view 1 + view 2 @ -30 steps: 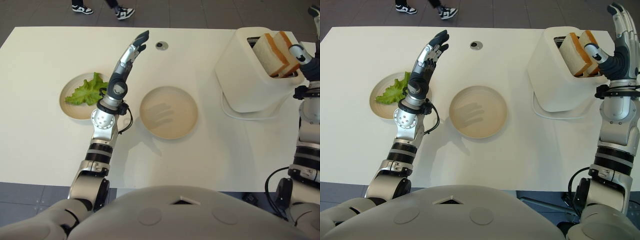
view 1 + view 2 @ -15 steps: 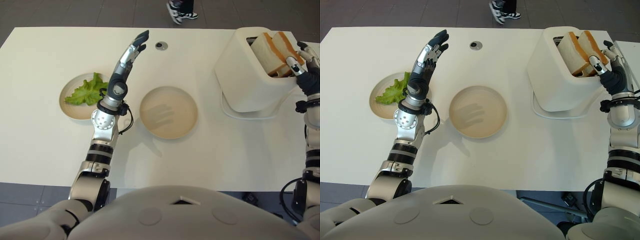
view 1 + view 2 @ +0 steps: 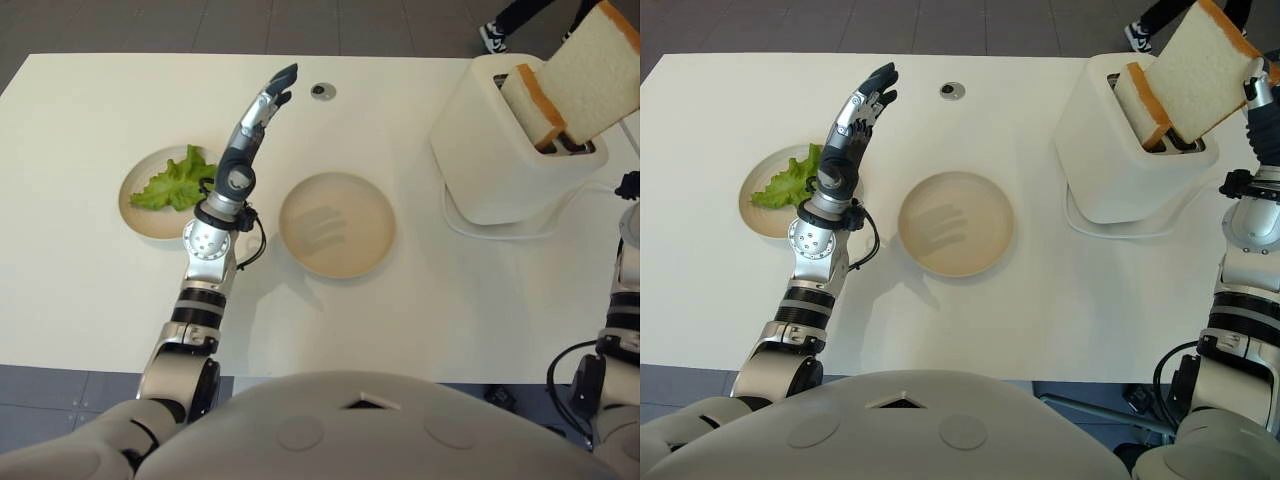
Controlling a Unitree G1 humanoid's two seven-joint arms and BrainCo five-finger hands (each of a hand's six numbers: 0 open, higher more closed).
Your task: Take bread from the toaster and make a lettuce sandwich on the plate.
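A white toaster stands at the table's back right with one bread slice still in its slot. My right hand is shut on a second bread slice, held tilted just above the toaster's slots. An empty beige plate lies at the table's middle. A lettuce leaf rests on a second plate at the left. My left hand is raised between the two plates, fingers straight and holding nothing.
A small round metal grommet sits in the tabletop near the far edge. The toaster's white cord loops along its front base. The table's right edge runs close beside the toaster.
My right hand has closed on the outer bread slice and lifted it up out of the toaster. The left arm has stayed still.
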